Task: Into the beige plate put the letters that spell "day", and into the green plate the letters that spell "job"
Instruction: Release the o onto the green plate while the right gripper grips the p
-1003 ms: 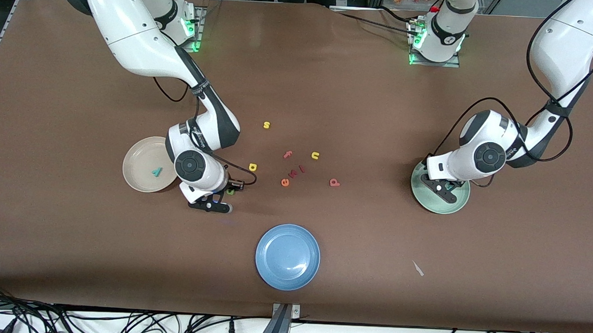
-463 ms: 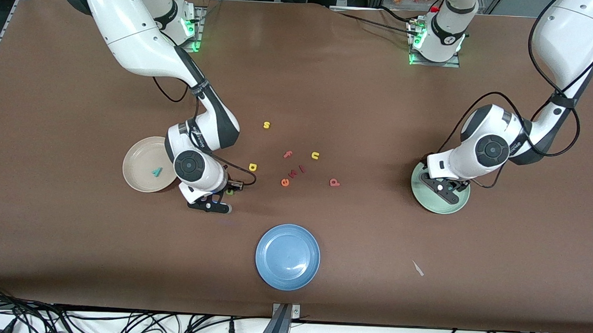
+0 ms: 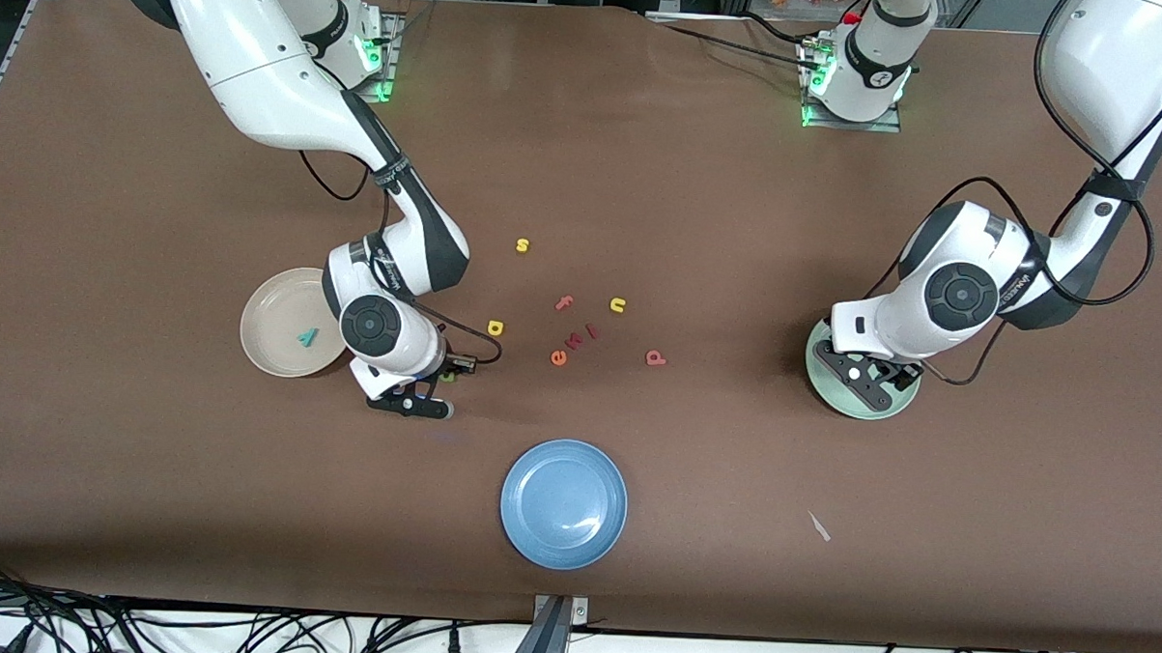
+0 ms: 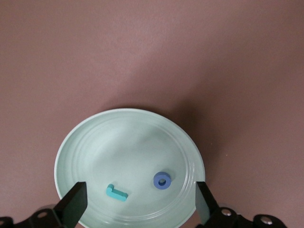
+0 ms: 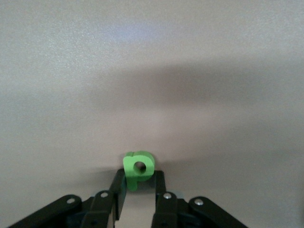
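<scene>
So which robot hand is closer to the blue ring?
Left. The left gripper hangs open right over the green plate holding the ring. The right gripper is at the table's other end, closing around the green letter.

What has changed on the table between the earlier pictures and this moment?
The right pincer narrowed around the small green d-shaped letter on the brown table beside the round beige plate. The left pincer, wide open, rose slightly above the pale green plate, where the teal j and blue ring o lie. Other letters and plates stayed.
</scene>
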Motion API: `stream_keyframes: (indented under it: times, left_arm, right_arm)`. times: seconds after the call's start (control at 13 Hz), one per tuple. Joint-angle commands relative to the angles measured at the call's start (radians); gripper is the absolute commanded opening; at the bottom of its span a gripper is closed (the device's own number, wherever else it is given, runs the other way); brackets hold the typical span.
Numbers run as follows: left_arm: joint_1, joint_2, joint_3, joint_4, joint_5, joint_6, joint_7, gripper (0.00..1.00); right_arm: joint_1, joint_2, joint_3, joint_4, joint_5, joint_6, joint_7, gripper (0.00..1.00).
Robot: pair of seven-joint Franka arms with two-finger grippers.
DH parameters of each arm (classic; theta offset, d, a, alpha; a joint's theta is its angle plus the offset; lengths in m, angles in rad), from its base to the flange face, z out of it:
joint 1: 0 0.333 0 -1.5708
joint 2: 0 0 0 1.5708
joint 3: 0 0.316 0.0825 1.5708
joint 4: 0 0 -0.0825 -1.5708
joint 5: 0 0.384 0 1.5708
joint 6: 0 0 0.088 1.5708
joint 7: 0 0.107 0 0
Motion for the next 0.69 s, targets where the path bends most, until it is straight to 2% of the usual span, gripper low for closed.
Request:
stream_keyframes:
  times: [0.0,0.23,0.46,0.62]
  left_arm:
    - [-0.055,0.015,0.004,0.065,0.021,-0.023,0.04,1.0]
    - [-0.101,0.043,0.002,0.134,0.015,-0.023,0.037,1.0]
    - [-0.142,0.11,0.011,0.193,-0.106,-0.021,0.024,1.0]
    - [-0.182,0.147,0.013,0.23,-0.114,-0.02,0.021,1.0]
  right_arm:
    - [0.005,0.022,0.003,0.028,0.012,0.0,-0.008,0.26]
    - [0.005,0.022,0.003,0.028,0.012,0.002,-0.007,0.25]
    - [0.005,0.022,0.003,0.028,0.012,0.0,-0.007,0.24]
    - [0.005,0.022,0.003,0.028,0.012,0.002,-0.005,0.2]
